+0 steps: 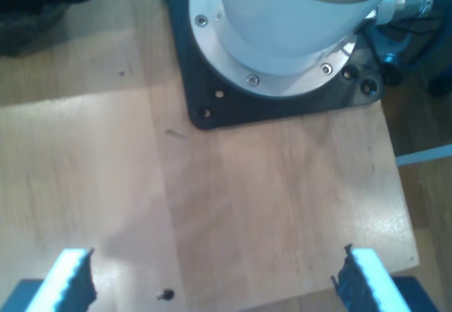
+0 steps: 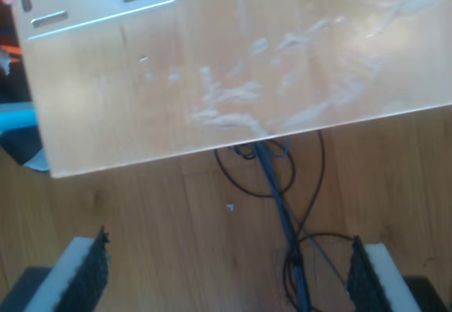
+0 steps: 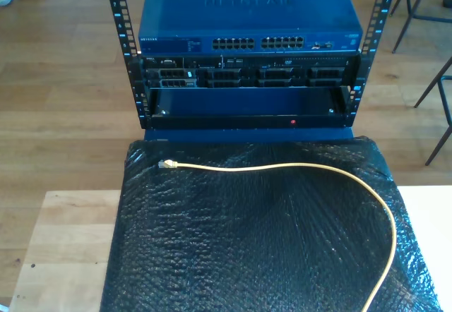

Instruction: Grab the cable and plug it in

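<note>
My first gripper (image 1: 212, 280) hangs with its jaws spread wide and nothing between them, above a bare wooden tabletop (image 1: 275, 185). Just beyond it stands a white robot arm base (image 1: 282, 30) bolted to a black mounting plate (image 1: 212, 93).

My second gripper (image 2: 226, 273) is likewise spread wide and empty. It looks down past the edge of a pale table (image 2: 233, 65) at a wooden floor, where thin black and blue wires (image 2: 282, 206) trail. A metal bracket (image 2: 99, 5) sits on a corner of that table.

In the exterior view, the cable (image 3: 282, 166) lies untouched on a black bubble-wrap mat (image 3: 247, 241). Its clear plug (image 3: 167, 164) rests near the mat's far corner on the exterior view's left; the cord curves across and runs off toward the near edge on the exterior view's right.

Beyond the mat stands a rack with a blue network switch (image 3: 247, 19) and its rows of ports (image 3: 258, 43).

By my judgement the task has not begun: grabbing and plugging in both remain.

Raised lettering on the switch top appears to read NETGEAR, faintly; smaller labels are too blurred to read.
</note>
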Action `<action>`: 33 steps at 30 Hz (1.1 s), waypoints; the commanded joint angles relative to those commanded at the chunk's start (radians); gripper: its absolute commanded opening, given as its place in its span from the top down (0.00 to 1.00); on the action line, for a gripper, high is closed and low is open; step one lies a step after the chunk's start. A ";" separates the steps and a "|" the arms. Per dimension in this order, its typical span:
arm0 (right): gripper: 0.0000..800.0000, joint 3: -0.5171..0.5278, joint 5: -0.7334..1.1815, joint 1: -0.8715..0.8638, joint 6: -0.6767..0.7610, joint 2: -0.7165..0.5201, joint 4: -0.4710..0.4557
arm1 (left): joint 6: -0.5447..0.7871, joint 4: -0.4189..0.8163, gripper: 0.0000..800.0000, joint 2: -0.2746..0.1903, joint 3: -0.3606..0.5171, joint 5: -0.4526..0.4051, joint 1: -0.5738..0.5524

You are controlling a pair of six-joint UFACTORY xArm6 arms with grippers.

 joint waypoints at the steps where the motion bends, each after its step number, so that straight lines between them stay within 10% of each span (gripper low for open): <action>1: 0.00 -0.006 0.002 0.015 0.014 0.000 0.014 | -0.015 -0.003 0.00 0.002 0.000 0.002 -0.014; 33: 0.00 -0.299 0.140 0.454 0.420 0.149 0.336 | -0.270 -0.132 0.00 0.092 -0.114 0.032 -0.270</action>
